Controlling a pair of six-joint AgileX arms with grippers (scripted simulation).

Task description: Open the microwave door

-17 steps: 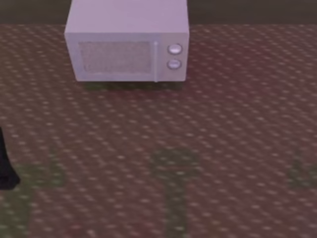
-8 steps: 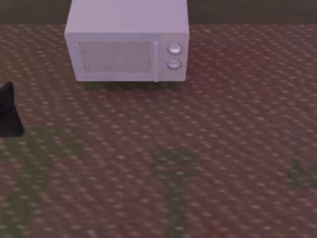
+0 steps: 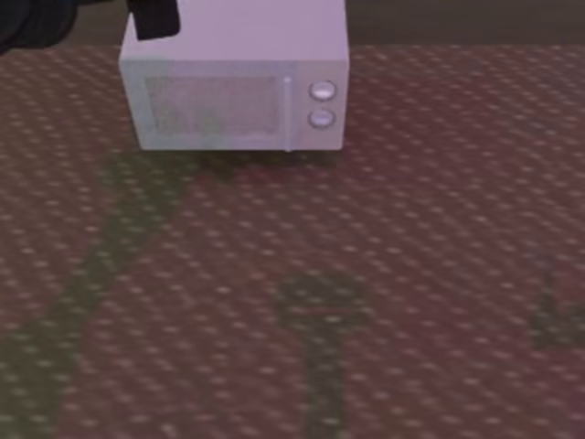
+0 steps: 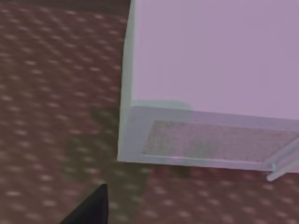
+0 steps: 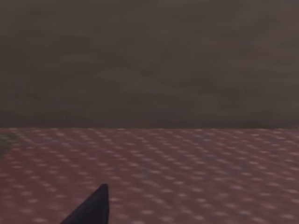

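Note:
The pale grey-white microwave (image 3: 238,37) stands at the far side of the table, left of the middle. Its microwave door (image 3: 212,105), with the speckled mesh window, lies flush and closed. A thin vertical handle (image 3: 288,112) runs beside two round silver knobs (image 3: 322,91). My left gripper (image 3: 152,18) hovers over the microwave's back left top corner, touching nothing. The left wrist view looks down on the microwave (image 4: 210,56), the door (image 4: 215,142) and the handle (image 4: 282,164). One dark fingertip (image 4: 96,207) shows at the bottom edge, nothing held. Only a fingertip (image 5: 96,207) of my right gripper shows.
The table wears a red-brown patterned cloth (image 3: 411,274) with arm shadows across it. A dark wall (image 5: 149,60) rises behind the table's far edge. My right arm is out of the top view.
My left arm has swung from the table's left edge up and away to the far left, and now hangs over the microwave's top corner. The door has not moved.

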